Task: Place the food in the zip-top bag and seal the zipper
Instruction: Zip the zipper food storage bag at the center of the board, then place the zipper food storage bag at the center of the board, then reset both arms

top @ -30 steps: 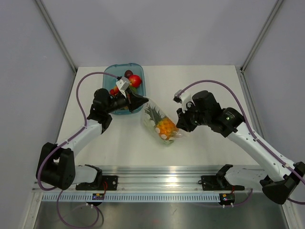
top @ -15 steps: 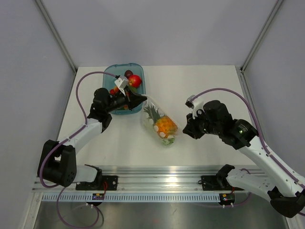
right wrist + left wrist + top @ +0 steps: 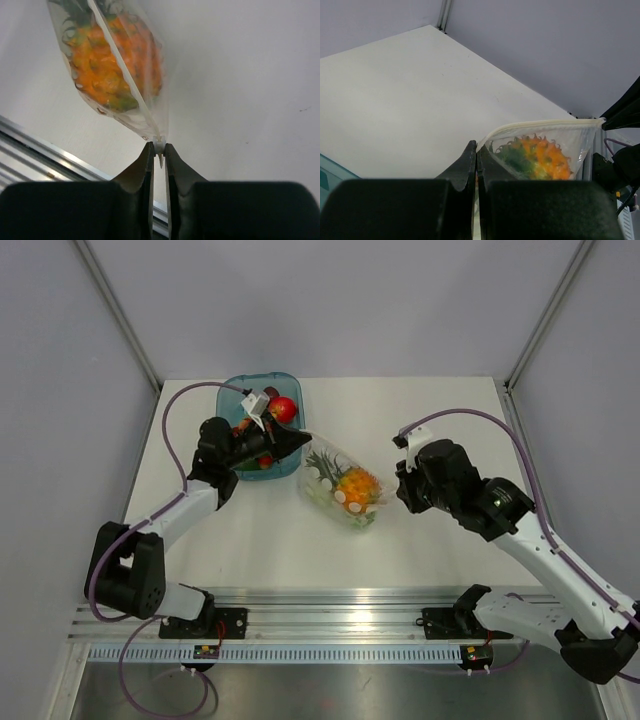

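Starting big: white table (image 3: 430, 420), translucent blue tray (image 3: 232, 390) at its far left, a few bits of red food (image 3: 284, 408) left inside. Next down, the zip-top bag (image 3: 345, 490) — strung between the two arms near the middle of the table, just beside the tray, mouth edge stretched from one gripper to the other. Can't tell from above whether clear of the tabletop or brushing it.

On the tray side, left gripper (image 3: 304, 439), fingers pressed right together on that end of the mouth, film pinched flat. On the other end, right gripper (image 3: 396, 497), nearly closed, nipping a small white nub (image 3: 159, 146) right at the tip of the zipper (image 3: 125, 85).

Inside the bag, an orange bumpy fruit (image 3: 112, 62) with green leaves, plus something pale beside it, too blurry to name.

Looks like the sealing step is over, bag being swung away to be let go. No telling from these views whether pressed shut along the whole strip or only partly. Next move, probably: open both grippers and let the bag go. Also worth a thought: leftovers in the tray, so maybe loading not finished.
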Controlling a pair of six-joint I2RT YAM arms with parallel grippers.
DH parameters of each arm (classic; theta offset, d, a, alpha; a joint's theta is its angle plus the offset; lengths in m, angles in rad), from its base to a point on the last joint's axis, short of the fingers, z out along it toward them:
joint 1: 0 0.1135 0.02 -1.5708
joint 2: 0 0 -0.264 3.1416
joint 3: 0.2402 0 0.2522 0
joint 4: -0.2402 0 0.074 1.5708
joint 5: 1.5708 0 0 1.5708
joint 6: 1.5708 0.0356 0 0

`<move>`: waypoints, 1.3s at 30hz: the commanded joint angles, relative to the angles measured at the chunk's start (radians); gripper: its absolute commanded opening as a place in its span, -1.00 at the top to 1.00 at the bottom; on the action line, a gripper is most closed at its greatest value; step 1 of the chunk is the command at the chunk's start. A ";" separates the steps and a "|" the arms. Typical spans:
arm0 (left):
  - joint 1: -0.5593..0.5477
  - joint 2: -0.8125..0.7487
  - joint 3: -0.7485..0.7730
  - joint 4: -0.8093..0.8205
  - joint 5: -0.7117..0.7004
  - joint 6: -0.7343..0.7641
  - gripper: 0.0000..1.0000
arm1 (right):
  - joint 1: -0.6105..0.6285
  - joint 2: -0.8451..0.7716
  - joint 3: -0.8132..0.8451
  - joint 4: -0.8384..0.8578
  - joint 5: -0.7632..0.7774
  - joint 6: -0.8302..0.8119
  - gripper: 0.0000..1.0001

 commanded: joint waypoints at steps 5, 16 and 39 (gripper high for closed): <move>-0.017 0.108 0.194 0.142 -0.029 -0.054 1.00 | -0.032 0.083 0.102 0.049 0.255 -0.064 1.00; -0.026 0.453 0.591 0.196 0.078 -0.166 0.99 | -0.149 0.208 0.197 0.355 0.398 -0.318 0.96; -0.147 -0.300 0.156 -0.704 -0.403 0.167 -0.98 | -0.150 0.054 0.018 0.034 0.550 0.394 -0.99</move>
